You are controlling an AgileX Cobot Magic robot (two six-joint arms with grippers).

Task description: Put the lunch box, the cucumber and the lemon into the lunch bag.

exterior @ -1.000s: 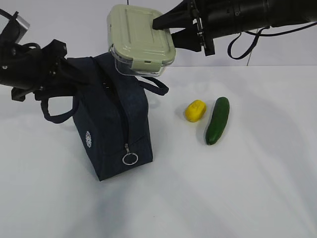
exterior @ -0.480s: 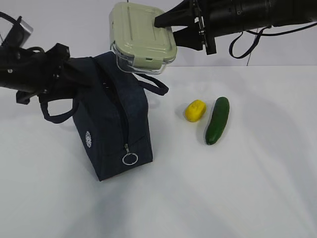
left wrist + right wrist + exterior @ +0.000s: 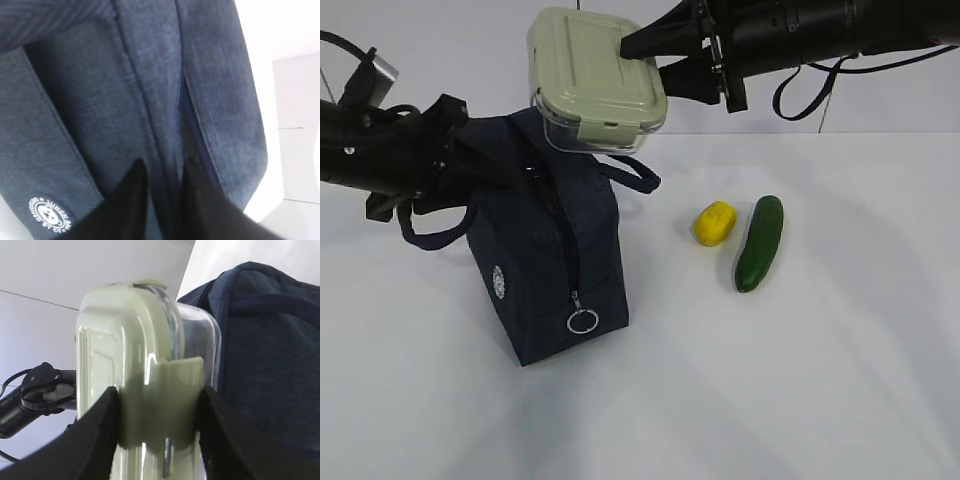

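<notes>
While one lunch box (image 3: 596, 82) hangs in the air above the single lunch bag (image 3: 545, 250), the right gripper (image 3: 642, 55) clamps it from the right, one finger on the pale green lid and the other beneath the clear base. In the right wrist view the two dark fingers (image 3: 95, 435) press against opposite sides of the box (image 3: 150, 405) at its clip end, so the jaws stand about half apart, closed on the box's thickness. The box is tilted, lid facing up and toward the camera, with its lower edge just over the bag's top.

The dark navy bag stands upright on the white table (image 3: 800, 380), its zipper running down the near face to one metal ring pull (image 3: 582, 321). One small round white logo (image 3: 499, 280) shows on its left side. Two loop handles are visible: one (image 3: 435, 225) droops to the left, the other (image 3: 632, 172) arches to the right behind the box.

The left gripper (image 3: 162, 200) is at the bag's upper left. In the left wrist view its two black fingertips (image 3: 131, 192) sit narrowly apart with a fold of the bag's fabric (image 3: 150, 90) between them, beside the zipper line; a firm pinch cannot be confirmed.

One yellow lemon (image 3: 714, 222) and one dark green cucumber (image 3: 760, 242) lie on the table to the right of the bag, just beside each other, well apart from the bag.
</notes>
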